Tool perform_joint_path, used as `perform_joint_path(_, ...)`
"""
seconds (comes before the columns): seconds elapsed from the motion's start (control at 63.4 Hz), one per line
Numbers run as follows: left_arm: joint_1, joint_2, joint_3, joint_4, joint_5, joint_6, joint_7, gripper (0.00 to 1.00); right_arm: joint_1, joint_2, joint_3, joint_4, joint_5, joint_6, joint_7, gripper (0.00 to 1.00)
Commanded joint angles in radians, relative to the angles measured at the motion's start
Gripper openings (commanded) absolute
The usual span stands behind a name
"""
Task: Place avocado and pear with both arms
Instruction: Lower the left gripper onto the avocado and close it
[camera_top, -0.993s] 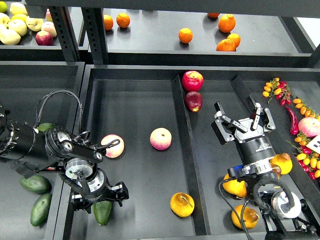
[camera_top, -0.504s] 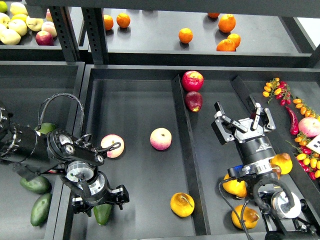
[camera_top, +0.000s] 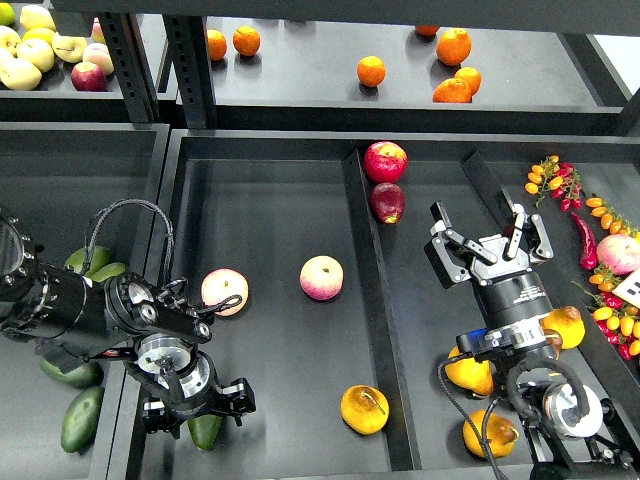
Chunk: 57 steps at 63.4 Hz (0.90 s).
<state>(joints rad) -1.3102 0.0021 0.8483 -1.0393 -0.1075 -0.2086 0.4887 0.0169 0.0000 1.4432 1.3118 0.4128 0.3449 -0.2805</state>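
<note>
The avocado (camera_top: 205, 432), dark green, lies at the front left corner of the middle tray (camera_top: 270, 190); only its lower half shows under my left gripper. My left gripper (camera_top: 195, 408) sits right over it, with its two fingers spread wide on either side, so it reads as open. The pear (camera_top: 364, 408), yellow-orange with a thin stem, lies alone at the front right of the same tray. My right gripper (camera_top: 488, 238) is open and empty above the right tray, well behind and to the right of the pear.
Two peaches (camera_top: 224, 291) (camera_top: 321, 277) lie mid-tray. Red apples (camera_top: 385, 160) lie by the divider. Spare avocados (camera_top: 80, 418) lie in the left tray and spare pears (camera_top: 470, 372) in the right tray by my right arm. Oranges (camera_top: 371, 71) sit on the back shelf.
My left arm has slid down and toward the near edge, with more of the arm now in view. The avocado has stayed almost in place. The right arm and pear have not moved.
</note>
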Motion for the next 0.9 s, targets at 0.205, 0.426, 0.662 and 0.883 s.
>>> perform_joint_path(0.205, 0.006, -0.002, 0.0, 0.038, 0.006, 0.0, 0.0, 0.99, 0.0, 0.0, 0.0, 0.0, 0.001, 0.0, 0.0, 1.0)
perform_joint_path(0.426, 0.023, -0.002, -0.002, 0.09, 0.006, -0.006, 0.0, 0.99, 0.0, 0.0, 0.0, 0.0, 0.001, 0.0, 0.0, 1.0)
perform_joint_path(0.662, 0.046, -0.002, -0.006, 0.1, 0.006, -0.006, 0.0, 0.99, 0.0, 0.0, 0.0, 0.0, 0.001, 0.0, 0.0, 1.0)
perform_joint_path(0.883, 0.063, -0.002, -0.012, 0.116, 0.006, -0.006, 0.0, 0.97, -0.002, 0.0, 0.0, 0.0, 0.001, 0.0, 0.0, 1.0)
